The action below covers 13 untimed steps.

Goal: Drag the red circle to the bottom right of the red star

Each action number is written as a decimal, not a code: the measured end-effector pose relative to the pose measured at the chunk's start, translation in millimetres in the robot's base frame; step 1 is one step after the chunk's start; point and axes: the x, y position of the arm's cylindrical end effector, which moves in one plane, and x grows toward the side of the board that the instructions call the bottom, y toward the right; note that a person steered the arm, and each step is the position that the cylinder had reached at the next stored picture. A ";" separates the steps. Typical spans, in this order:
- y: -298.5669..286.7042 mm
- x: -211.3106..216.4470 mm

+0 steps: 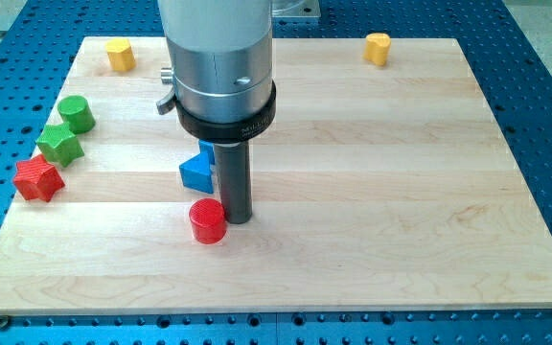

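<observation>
The red circle [207, 220] lies on the wooden board a little left of centre, toward the view's bottom. My tip [237, 219] stands just to its right, touching or nearly touching it. The red star [37, 179] lies near the board's left edge, far to the left of the circle and slightly higher in the view.
A blue block [197, 171] sits just above the red circle, partly hidden behind my rod. A green star [60, 144] and a green circle [77, 114] lie above the red star. Yellow blocks sit at the top left [120, 55] and top right [379, 48].
</observation>
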 end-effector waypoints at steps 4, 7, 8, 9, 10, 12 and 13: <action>-124.3 39.8; -160.3 36.1; -161.2 36.4; -176.5 36.4; -207.8 36.3; -188.1 27.7; -175.9 11.3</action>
